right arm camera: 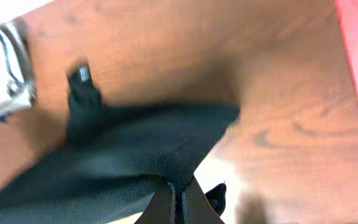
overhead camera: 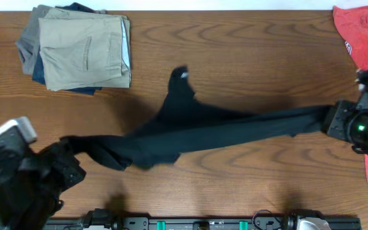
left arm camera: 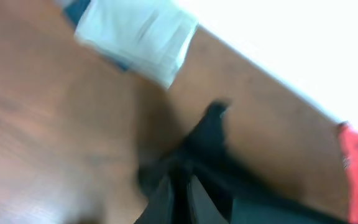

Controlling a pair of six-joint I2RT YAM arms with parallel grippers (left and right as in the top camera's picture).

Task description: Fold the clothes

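The black garment [overhead camera: 197, 128] hangs stretched in a long band across the middle of the table, held up at both ends. A flap with a small white mark [overhead camera: 183, 76] sticks out toward the back. My left gripper [overhead camera: 66, 145] is shut on the garment's left end, seen blurred in the left wrist view [left arm camera: 182, 199]. My right gripper [overhead camera: 329, 118] is shut on the right end, the fabric [right arm camera: 135, 149] pinched between its fingers [right arm camera: 178, 202].
A stack of folded tan, grey and blue trousers [overhead camera: 78, 48] lies at the back left, also in the left wrist view [left arm camera: 138, 34]. A red-coral shirt [overhead camera: 366, 32] lies at the right edge, partly under my right arm. The wooden table [overhead camera: 267, 51] lies beneath.
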